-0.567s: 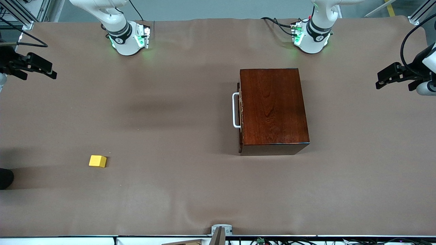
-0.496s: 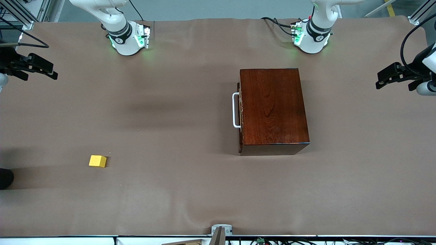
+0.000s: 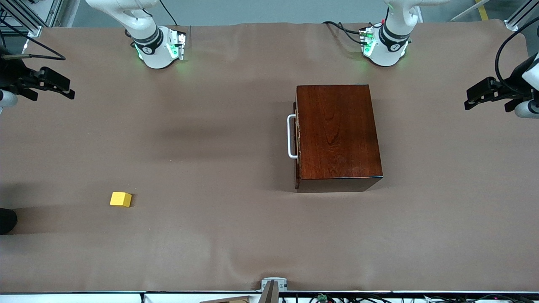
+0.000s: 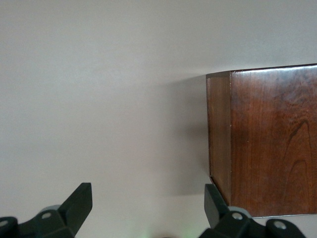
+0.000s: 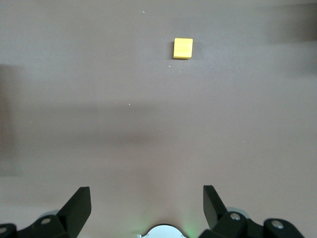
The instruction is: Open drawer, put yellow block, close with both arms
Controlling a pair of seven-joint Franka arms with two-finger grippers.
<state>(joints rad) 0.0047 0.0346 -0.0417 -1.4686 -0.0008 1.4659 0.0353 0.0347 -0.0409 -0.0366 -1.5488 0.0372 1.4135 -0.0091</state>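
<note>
The dark reddish-brown wooden box stands on the table toward the left arm's end; its drawer is shut, with the white U-shaped handle on the side facing the right arm's end. The yellow block lies on the cloth near the right arm's end, nearer the front camera than the box; it also shows in the right wrist view. My right gripper is open and empty, high over the table's end. My left gripper is open and empty over the other end; its wrist view shows the box's corner.
A brown cloth covers the whole table. The two green-lit arm bases stand along the edge farthest from the front camera. A small grey bracket sits at the edge nearest the front camera.
My right gripper has drifted slightly inward over the table's end. The left arm, the box and the yellow block have not moved.
</note>
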